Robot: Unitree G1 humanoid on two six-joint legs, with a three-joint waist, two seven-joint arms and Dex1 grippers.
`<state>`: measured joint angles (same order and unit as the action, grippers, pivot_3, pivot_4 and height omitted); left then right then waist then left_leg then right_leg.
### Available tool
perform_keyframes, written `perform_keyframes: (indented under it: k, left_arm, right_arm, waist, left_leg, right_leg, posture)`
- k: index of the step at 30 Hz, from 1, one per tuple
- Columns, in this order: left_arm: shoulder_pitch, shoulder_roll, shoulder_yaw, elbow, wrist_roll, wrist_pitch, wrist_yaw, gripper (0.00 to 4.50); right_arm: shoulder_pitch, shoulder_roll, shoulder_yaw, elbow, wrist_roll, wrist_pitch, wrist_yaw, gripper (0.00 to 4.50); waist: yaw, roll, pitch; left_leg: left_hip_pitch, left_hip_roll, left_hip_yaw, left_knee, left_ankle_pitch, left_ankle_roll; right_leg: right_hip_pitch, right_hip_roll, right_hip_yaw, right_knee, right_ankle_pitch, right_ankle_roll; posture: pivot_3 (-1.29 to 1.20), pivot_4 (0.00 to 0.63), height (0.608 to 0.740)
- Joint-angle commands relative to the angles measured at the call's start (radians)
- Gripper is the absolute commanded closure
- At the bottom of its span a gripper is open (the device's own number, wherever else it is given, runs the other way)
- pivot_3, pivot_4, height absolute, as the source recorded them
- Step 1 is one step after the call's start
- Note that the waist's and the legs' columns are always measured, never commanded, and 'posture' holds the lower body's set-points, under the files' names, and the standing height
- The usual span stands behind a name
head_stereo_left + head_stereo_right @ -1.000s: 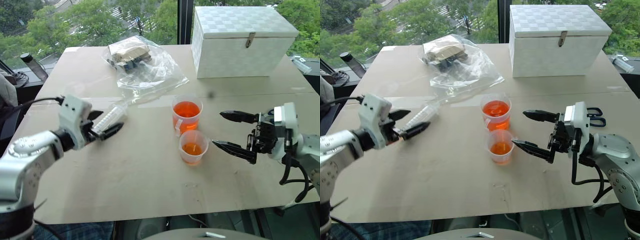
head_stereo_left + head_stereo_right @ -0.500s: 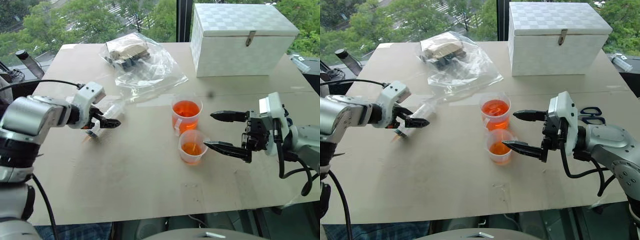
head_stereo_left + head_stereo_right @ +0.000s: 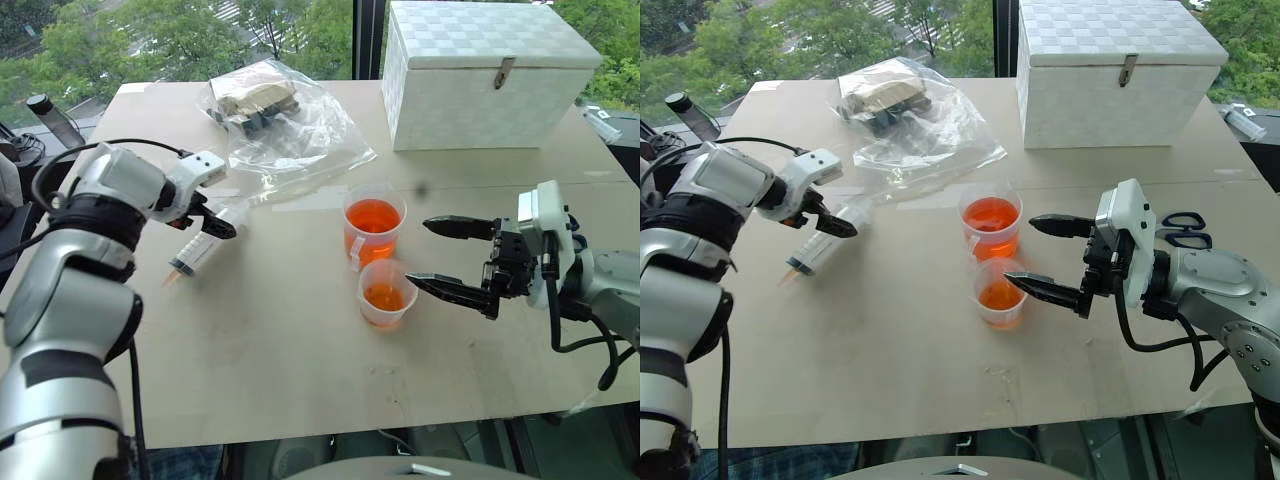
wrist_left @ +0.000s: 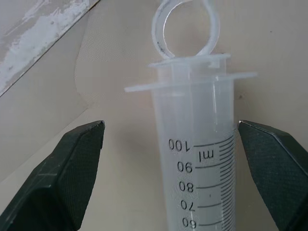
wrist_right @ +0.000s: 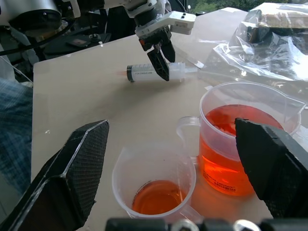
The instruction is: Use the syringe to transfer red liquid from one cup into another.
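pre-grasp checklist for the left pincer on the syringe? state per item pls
1. Left pincer open: ok.
2. Its fingers straddle the syringe barrel near the flange: ok.
3. Syringe lying flat on the table, free of the plastic bag: ok.
4. Fingers touching the barrel: cannot tell.
5. Taller cup and shorter cup upright, both holding red liquid: ok.
6. Right pincer open, beside the cups, away from the syringe: ok.

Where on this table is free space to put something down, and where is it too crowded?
Free: the near table in front of the shorter cup. Crowded: between syringe, plastic bag, taller cup and white box.
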<state>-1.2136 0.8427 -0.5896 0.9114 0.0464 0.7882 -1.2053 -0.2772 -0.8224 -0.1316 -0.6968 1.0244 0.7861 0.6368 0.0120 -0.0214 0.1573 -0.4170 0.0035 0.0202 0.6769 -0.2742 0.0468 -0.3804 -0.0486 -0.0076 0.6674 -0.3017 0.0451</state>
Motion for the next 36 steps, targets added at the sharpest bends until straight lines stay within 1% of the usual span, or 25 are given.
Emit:
perform_keyframes:
  k: [1,6,13,14,15,19,20,21,24,26,29,34,36]
  left_arm:
    - [-0.062,-0.041,-0.002,0.115,0.086,-0.078,-0.02,0.0]
    - [-0.112,-0.101,0.012,0.201,0.159,-0.114,-0.025,0.0]
    - [-0.131,-0.124,0.013,0.217,0.242,-0.095,-0.044,0.0]
    - [-0.131,-0.124,0.01,0.214,0.252,-0.089,-0.047,0.5]
    - [-0.129,-0.123,0.009,0.211,0.26,-0.086,-0.055,0.79]
    - [-0.126,-0.12,0.024,0.206,0.274,-0.071,-0.079,2.69]
    - [-0.126,-0.119,0.028,0.202,0.274,-0.065,-0.086,3.0]
    - [-0.126,-0.117,0.032,0.196,0.276,-0.064,-0.091,3.08]
    - [-0.128,-0.108,0.053,0.159,0.27,-0.07,-0.112,3.08]
    - [-0.146,-0.106,0.096,0.113,0.247,-0.057,-0.11,3.08]
    - [-0.173,-0.1,0.173,-0.002,0.193,0.004,-0.14,3.08]
    - [-0.191,-0.059,0.289,-0.217,0.088,0.113,-0.19,3.08]
    - [-0.204,-0.088,0.424,-0.29,0.0,0.09,-0.115,3.08]
  right_arm:
    - [-0.011,-0.001,-0.025,-0.028,0.025,-0.001,-0.013,0.1]
    - [-0.007,-0.003,-0.026,-0.032,0.024,-0.005,-0.019,0.1]
    - [-0.004,0.007,-0.023,-0.039,0.024,-0.009,-0.037,0.1]
    - [-0.006,0.009,-0.021,-0.038,0.024,-0.009,-0.04,0.0]
    - [-0.007,0.01,-0.02,-0.038,0.024,-0.009,-0.042,0.0]
    - [-0.01,0.008,-0.019,-0.037,0.027,-0.005,-0.043,0.0]
    - [-0.011,0.007,-0.02,-0.038,0.029,-0.003,-0.046,0.0]
    - [-0.012,0.006,-0.021,-0.039,0.034,0.001,-0.049,0.0]
    - [-0.018,0.002,-0.026,-0.038,0.051,0.011,-0.06,0.0]
    - [-0.017,-0.005,-0.033,-0.036,0.052,0.013,-0.06,0.0]
    - [-0.007,-0.021,-0.051,-0.03,0.05,0.012,-0.052,0.0]
    - [-0.004,-0.036,-0.095,-0.001,0.068,0.013,-0.052,0.0]
    - [-0.024,-0.027,-0.117,0.026,0.07,-0.003,-0.054,0.0]
  waist:
    - [0.0,-0.001,0.0]
    - [-0.001,-0.001,0.001]
    - [-0.002,-0.001,0.001]
    - [-0.002,-0.001,0.001]
    - [-0.003,-0.001,0.001]
    - [-0.002,-0.001,0.001]
    - [-0.002,-0.001,0.001]
    - [-0.002,-0.001,0.001]
    - [-0.002,-0.002,0.001]
    - [-0.002,-0.002,0.001]
    - [0.001,-0.003,0.002]
    - [-0.003,-0.003,0.002]
    - [-0.006,-0.003,0.002]
  left_leg:
    - [0.0,0.0,0.0,0.0,0.0,0.0]
    - [0.0,0.0,0.0,0.001,0.0,0.0]
    - [0.0,0.0,-0.001,0.002,0.0,0.0]
    - [0.0,0.0,-0.001,0.002,0.0,0.0]
    - [0.0,0.0,-0.001,0.003,0.0,0.0]
    - [0.0,0.0,-0.001,0.004,0.0,0.0]
    - [0.0,0.0,-0.001,0.004,0.0,0.0]
    - [0.0,0.0,-0.001,0.005,0.0,0.0]
    - [0.0,0.0,-0.001,0.006,0.0,0.0]
    - [-0.001,0.0,-0.001,0.006,0.0,0.0]
    - [-0.002,0.0,-0.003,0.007,0.0,0.0]
    - [-0.004,0.0,-0.004,0.008,0.0,0.0]
    - [-0.004,0.0,-0.004,0.008,0.0,0.0]
  right_leg:
    - [0.0,0.0,0.0,0.0,0.0,0.0]
    - [0.0,-0.004,0.0,0.001,0.0,0.0]
    - [0.0,-0.004,0.0,0.005,0.0,0.0]
    - [0.0,-0.004,0.0,0.006,0.0,0.0]
    - [0.0,-0.004,0.0,0.006,0.0,0.0]
    - [0.0,-0.004,0.0,0.009,0.0,0.0]
    - [0.0,-0.004,0.0,0.009,0.0,0.0]
    - [0.0,-0.004,0.0,0.01,0.0,0.0]
    - [0.0,-0.004,0.0,0.01,0.0,0.0]
    - [0.0,-0.004,0.0,0.01,0.0,0.0]
    - [0.0,-0.004,0.001,0.01,0.0,0.0]
    - [-0.001,-0.005,0.0,0.01,0.0,0.0]
    - [-0.001,-0.005,0.0,0.01,0.0,0.001]
  posture:
    - [0.0,0.15,0.74]
    - [0.0,0.15,0.74]
    - [0.0,0.15,0.74]
    - [0.0,0.15,0.74]
    - [0.0,0.15,0.74]
    - [0.0,0.15,0.74]
    - [0.0,0.15,0.74]
    - [0.0,0.15,0.74]
    - [0.0,0.15,0.74]
    - [0.0,0.15,0.74]
    - [0.0,0.15,0.74]
    - [0.0,0.15,0.74]
    - [0.0,0.15,0.74]
